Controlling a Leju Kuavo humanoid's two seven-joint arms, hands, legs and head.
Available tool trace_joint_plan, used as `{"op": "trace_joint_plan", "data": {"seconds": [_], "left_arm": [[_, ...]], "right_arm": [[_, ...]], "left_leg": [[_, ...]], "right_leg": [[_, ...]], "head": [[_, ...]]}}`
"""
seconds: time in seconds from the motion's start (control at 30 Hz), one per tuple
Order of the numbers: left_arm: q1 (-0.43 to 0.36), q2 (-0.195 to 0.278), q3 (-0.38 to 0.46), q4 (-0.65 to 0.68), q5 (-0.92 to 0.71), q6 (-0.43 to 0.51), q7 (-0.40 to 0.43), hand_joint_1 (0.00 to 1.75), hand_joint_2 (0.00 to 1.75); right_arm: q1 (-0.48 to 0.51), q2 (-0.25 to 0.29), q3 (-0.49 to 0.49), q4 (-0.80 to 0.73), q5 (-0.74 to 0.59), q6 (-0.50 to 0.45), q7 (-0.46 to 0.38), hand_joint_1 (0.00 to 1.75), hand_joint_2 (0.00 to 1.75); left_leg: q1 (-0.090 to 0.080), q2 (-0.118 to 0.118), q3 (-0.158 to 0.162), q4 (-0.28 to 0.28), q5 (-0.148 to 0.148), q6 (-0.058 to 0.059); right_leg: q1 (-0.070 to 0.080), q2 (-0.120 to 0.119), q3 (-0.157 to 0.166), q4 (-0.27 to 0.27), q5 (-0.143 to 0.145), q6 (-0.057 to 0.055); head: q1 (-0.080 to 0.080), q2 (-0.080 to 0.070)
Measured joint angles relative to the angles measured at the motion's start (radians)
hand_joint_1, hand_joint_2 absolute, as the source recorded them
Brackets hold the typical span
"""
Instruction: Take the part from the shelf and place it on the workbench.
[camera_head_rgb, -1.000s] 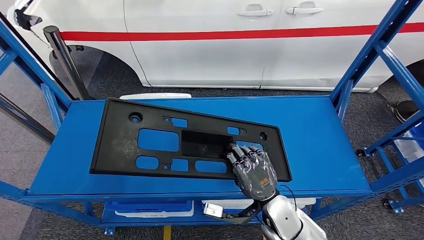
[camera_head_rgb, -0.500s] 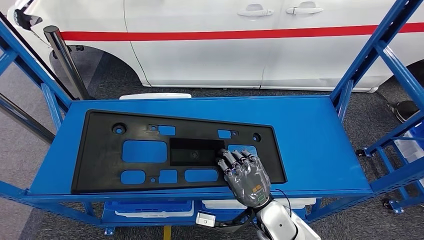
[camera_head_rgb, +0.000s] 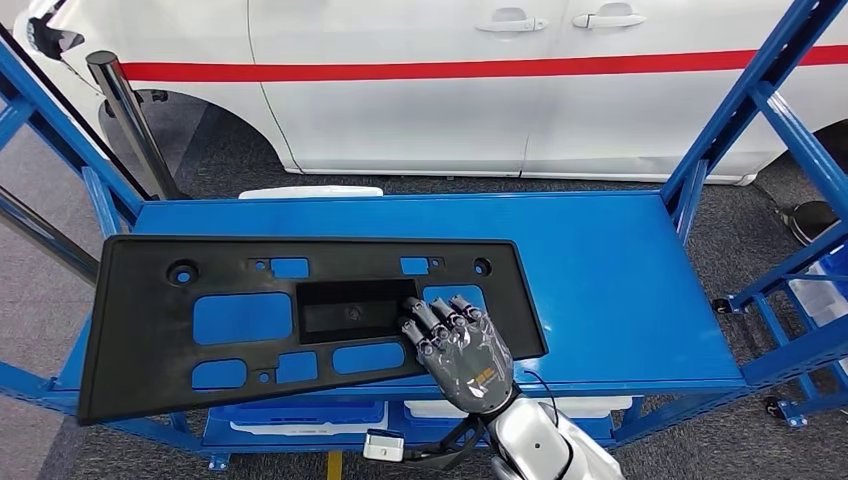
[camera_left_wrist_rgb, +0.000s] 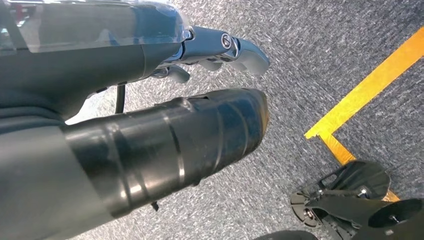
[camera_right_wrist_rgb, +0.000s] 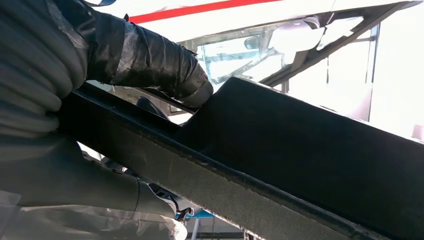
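Flat black part (camera_head_rgb: 300, 320) (many rectangular cutouts), left end overhung blue shelf (camera_head_rgb: 620, 270), right hand (camera_head_rgb: 462, 350) fingers (camera_head_rgb: 432, 318) clamped on its near edge, lower centre.

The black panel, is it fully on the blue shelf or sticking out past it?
Sticking out: the black panel overhangs the blue shelf at its left front corner, held by the right hand.

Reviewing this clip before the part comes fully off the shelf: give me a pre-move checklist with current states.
1. Right hand grips the black plastic panel at its near edge: ok.
2. Underside thumb contact: ok, thumb lies against the panel in the right wrist view.
3. Panel fully supported by the blue shelf: not ok, its left end overhangs.
4. Left hand helping: not ok, it hangs over the floor.
5. Workbench located: cannot tell.
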Motion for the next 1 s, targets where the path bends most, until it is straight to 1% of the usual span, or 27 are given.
{"op": "trace_joint_plan", "data": {"seconds": [0.1, 0.23, 0.47, 0.8, 0.9, 1.0], "left_arm": [[0.0, -0.001, 0.0, 0.0, -0.001, 0.0, 0.0, 0.0, 0.0], [0.0, -0.001, -0.001, 0.0, -0.006, 0.0, -0.002, 0.0, 1.75], [0.0, -0.002, -0.003, 0.0, -0.01, 0.0, -0.006, 0.0, 1.75], [0.0, -0.004, -0.003, 0.0, -0.009, -0.014, -0.007, 0.0, 1.75], [0.0, -0.005, -0.003, 0.0, -0.008, -0.004, -0.003, 0.0, 1.75], [0.0, -0.005, -0.003, 0.0, -0.009, 0.023, 0.018, 0.0, 1.75]], "right_arm": [[-0.003, 0.003, 0.006, 0.003, 0.0, 0.0, 0.001, 1.75, 1.75], [-0.027, 0.007, 0.025, 0.004, 0.0, 0.012, 0.029, 1.75, 1.75], [-0.085, 0.027, 0.053, 0.0, -0.005, 0.041, 0.059, 1.75, 1.75], [-0.083, 0.028, 0.072, -0.005, -0.01, 0.038, 0.073, 1.75, 1.75], [-0.083, 0.029, 0.074, -0.005, -0.018, 0.038, 0.078, 1.75, 1.75], [-0.082, 0.03, 0.074, -0.005, -0.031, 0.038, 0.082, 1.75, 1.75]], "left_leg": [[0.0, 0.0, 0.0, 0.0, 0.0, 0.0], [0.0, 0.0, 0.0, 0.0, 0.0, 0.0], [0.0, 0.0, 0.0, 0.0, 0.0, 0.0], [0.0, 0.0, 0.0, 0.0, 0.0, 0.0], [0.0, 0.0, 0.0, 0.0, 0.0, 0.0], [0.0, 0.0, 0.0, 0.0, 0.0, 0.0]], "right_leg": [[0.0, 0.0, 0.0, 0.0, 0.0, 0.0], [0.0, 0.0, 0.0, 0.0, 0.0, 0.0], [0.0, 0.0, 0.0, 0.0, 0.0, 0.0], [0.0, 0.0, 0.0, 0.0, 0.0, 0.0], [0.0, 0.0, 0.0, 0.0, 0.0, 0.0], [0.0, 0.0, 0.0, 0.0, 0.0, 0.0]], "head": [[0.0, 0.0], [0.0, 0.0], [0.0, 0.0], [0.0, 0.0], [0.0, 0.0], [0.0, 0.0]]}}
